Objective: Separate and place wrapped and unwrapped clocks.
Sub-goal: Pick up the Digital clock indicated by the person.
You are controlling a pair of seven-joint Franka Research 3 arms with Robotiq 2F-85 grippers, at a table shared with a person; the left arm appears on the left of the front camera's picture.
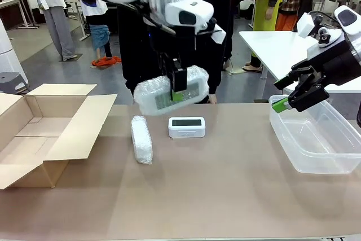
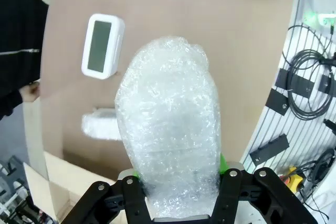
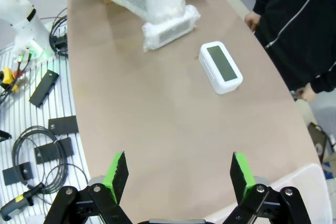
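Wrapped clock hangs clamped mid-body in the left pincer, likely light with soft, slippery wrap, so a middle hold suits; right pincer gapes apart.

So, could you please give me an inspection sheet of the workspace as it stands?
Surface: brown table, with an open cardboard box at the robot's left and a clear plastic bin at its right.
Job's things: lifted wrapped clock held above the table; second wrapped clock lying on it; bare clock beside that one, apart.
Clutter: black brackets on the slatted panel beside the table.
Claws: left claw shut on the lifted wrapped clock; right claw open, by the bin.
Cables: black cables coiled on the slatted panel.
Surroundings: person in black at the far side; others farther off.
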